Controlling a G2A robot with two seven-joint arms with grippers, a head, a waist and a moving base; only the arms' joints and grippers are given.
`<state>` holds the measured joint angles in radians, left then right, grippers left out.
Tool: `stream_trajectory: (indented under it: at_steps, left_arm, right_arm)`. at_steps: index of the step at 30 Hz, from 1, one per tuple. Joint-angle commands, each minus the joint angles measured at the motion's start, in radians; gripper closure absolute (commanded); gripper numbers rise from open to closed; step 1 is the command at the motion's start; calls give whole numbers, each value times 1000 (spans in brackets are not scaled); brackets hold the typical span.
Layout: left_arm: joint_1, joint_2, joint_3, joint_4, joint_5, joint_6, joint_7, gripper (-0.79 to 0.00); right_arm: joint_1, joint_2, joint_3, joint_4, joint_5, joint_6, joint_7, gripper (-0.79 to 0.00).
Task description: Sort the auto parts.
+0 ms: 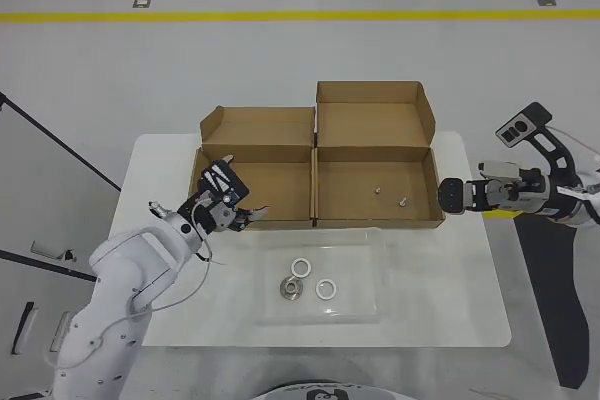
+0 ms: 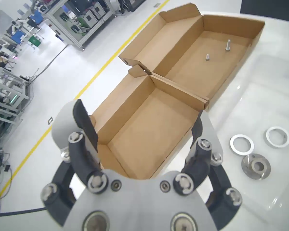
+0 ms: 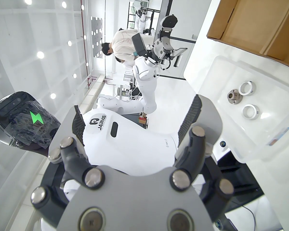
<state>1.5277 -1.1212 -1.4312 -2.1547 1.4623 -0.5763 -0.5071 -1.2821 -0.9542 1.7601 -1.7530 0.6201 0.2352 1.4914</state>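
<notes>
Two silver rings [image 1: 303,267] [image 1: 326,289] and a metal flange [image 1: 291,289] lie in a clear tray [image 1: 370,300] at the table's front. Behind it stand two open cardboard boxes. The left box [image 1: 255,185] holds nothing; the right box [image 1: 375,205] holds two small bolts [image 1: 378,187] [image 1: 404,200]. My left gripper [image 2: 142,126] hovers open and empty over the left box's front left corner, also seen as the left gripper [image 1: 230,212]. My right gripper [image 3: 137,121] is open and empty, off the right box's right side, at the right gripper [image 1: 447,195].
The white table [image 1: 460,300] has bare room to the right of the tray and along its front edge. The boxes' raised lids [image 1: 370,105] stand at the back. A black panel [image 1: 20,150] leans off the table's right.
</notes>
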Motion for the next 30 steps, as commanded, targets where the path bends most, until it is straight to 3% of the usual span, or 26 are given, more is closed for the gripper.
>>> stream_trajectory:
  at_steps: [1,7,19,30]
  left_arm:
    - [-24,-1,31,-2,-8,-22,-39,-785]
    - [-93,-1,138,-14,53,-91,-159,-785]
    - [-177,-6,302,16,134,-185,-246,-785]
    - [-194,-10,351,27,136,-182,-265,-785]
  right_arm:
    - [0,0,0,0,0,0,0,-785]
    - [0,0,0,0,0,0,0,-785]
    - [0,0,0,0,0,0,0,-785]
    - [0,0,0,0,0,0,0,-785]
